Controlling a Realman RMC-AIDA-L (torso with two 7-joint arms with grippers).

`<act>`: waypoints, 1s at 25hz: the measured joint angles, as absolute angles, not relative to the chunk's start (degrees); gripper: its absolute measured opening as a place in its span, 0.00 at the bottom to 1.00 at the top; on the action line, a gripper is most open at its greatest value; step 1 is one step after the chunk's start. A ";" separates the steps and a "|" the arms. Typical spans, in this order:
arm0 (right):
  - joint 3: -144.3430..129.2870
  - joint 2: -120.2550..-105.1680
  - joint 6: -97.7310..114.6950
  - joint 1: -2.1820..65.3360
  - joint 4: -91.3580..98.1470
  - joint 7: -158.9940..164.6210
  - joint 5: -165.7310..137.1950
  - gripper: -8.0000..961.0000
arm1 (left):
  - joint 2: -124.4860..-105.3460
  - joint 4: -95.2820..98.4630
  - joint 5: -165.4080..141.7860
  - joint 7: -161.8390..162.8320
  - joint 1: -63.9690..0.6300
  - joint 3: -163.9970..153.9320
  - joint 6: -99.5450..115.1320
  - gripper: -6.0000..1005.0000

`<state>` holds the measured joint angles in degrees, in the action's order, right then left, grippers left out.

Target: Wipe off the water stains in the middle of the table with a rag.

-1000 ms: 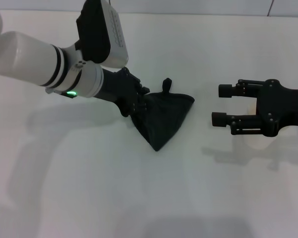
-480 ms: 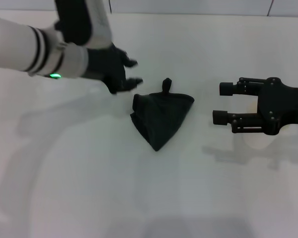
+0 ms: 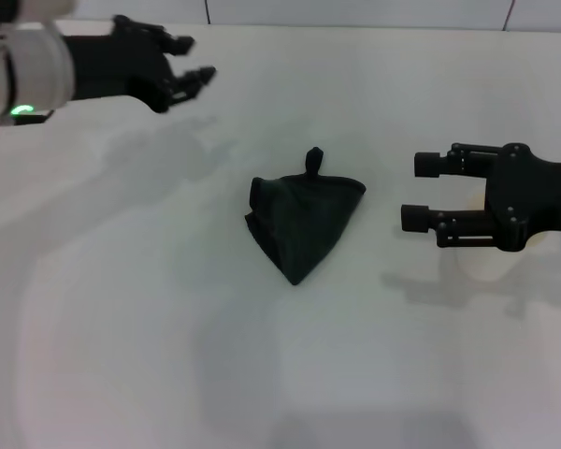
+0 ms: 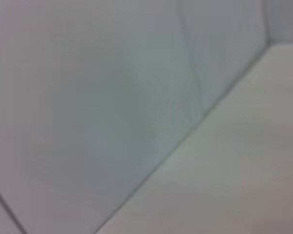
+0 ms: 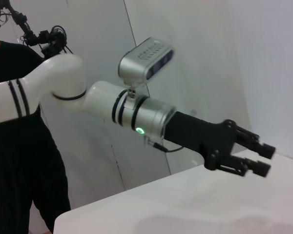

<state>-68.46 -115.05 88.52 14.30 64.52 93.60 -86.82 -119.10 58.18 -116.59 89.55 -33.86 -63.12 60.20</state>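
Note:
The dark green-black rag [image 3: 301,222] lies bunched in a rough triangle in the middle of the white table [image 3: 168,309], its loop tab at the far corner. The water stains are hidden or out of view. My left gripper [image 3: 192,58] is open and empty, raised at the far left, well apart from the rag. It also shows in the right wrist view [image 5: 261,158], open above the table. My right gripper [image 3: 416,192] is open and empty, to the right of the rag, its fingers pointing at it.
A pale round patch on the table is partly hidden under the right gripper. A person in black [image 5: 19,146] stands past the table's edge in the right wrist view. A pale wall [image 4: 112,97] meets the table behind.
My left gripper has let go of the rag and moved up and back to the far left. The rag stays bunched where it was. The right arm has not moved.

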 joint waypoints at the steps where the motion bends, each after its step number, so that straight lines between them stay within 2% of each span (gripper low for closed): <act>1: -68.46 -115.05 88.48 14.35 64.52 93.60 -86.82 0.80 | -119.13 58.07 -115.18 89.01 -33.08 -62.34 60.02 0.41; 11: -68.46 -115.05 88.42 14.42 64.51 93.68 -86.71 0.80 | -119.23 57.46 -102.72 90.87 -27.98 -61.04 54.71 0.41; 25: -66.68 -114.97 89.69 14.34 65.55 94.57 -86.65 0.80 | -119.35 52.22 -91.91 100.65 -26.60 -50.89 49.74 0.43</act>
